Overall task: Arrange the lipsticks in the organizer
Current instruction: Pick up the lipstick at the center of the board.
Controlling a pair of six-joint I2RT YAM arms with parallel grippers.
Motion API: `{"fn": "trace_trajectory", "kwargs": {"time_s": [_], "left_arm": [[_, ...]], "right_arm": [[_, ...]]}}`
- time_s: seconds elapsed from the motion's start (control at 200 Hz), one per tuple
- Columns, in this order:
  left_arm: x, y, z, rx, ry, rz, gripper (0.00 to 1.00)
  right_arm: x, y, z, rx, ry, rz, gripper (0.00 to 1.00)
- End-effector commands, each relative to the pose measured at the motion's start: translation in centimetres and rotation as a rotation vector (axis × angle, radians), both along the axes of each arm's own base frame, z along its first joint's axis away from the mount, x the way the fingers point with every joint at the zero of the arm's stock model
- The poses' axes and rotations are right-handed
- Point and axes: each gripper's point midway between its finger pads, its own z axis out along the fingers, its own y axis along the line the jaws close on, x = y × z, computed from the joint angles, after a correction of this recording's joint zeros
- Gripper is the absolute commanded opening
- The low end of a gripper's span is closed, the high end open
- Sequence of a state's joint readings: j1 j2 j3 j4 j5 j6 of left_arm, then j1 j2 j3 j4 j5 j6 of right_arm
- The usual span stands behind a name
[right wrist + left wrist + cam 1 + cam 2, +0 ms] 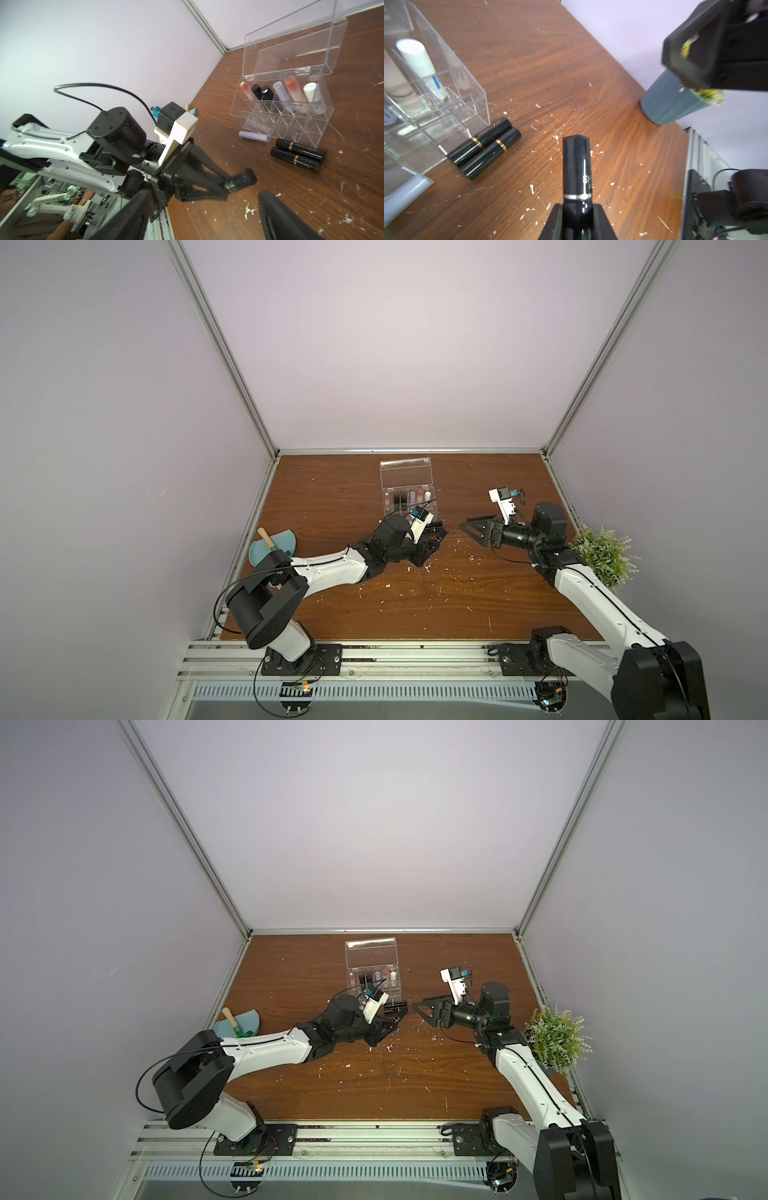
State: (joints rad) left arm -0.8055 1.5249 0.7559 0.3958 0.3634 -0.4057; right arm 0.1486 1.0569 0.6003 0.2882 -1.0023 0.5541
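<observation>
The teal dustpan (pixel 272 549) lay unused at the counter's (pixel 332 497) left edge. The left arm reached low across the wood with its wrist rolled. Its left pincer (pixel 576 209) was clamped on the base of a glossy black lipstick (pixel 576 166), likely so the free end could be handed to the right pincer. Beyond it the organizer (pixel 291 128) stood with its lid up and six lipsticks (pixel 278 91) upright in the back row. A lilac tube (pixel 254 136) and two gold-banded black tubes (pixel 299 149) lay just beside its front. The right arm was held level, and the right pincer (pixel 465 526) was spread wide and empty.
</observation>
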Motion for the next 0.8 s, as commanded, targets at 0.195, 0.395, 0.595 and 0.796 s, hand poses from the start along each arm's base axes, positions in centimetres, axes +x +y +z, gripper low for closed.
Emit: {"fn": "trace_trajectory", "kwargs": {"time_s": [0.195,0.395,0.595,0.796], "left_arm": [[-2.1,-0.2,6.4,-0.191,-0.08,-0.091,0.21],[-2.4,0.0,7.6,-0.22,-0.089,-0.095,0.21],[-2.6,0.1,7.7,-0.22,-0.09,-0.099,0.21],[-2.6,0.1,7.9,-0.225,-0.093,-0.1,0.21]], "right_arm": [[-1.8,2.1,1.8,0.081,-0.027,0.145,0.83],[-2.2,3.7,2.0,0.086,-0.028,0.184,0.78],[-2.4,4.8,2.0,0.087,-0.029,0.206,0.7],[-1.9,5.1,1.9,0.085,-0.029,0.2,0.61]]}}
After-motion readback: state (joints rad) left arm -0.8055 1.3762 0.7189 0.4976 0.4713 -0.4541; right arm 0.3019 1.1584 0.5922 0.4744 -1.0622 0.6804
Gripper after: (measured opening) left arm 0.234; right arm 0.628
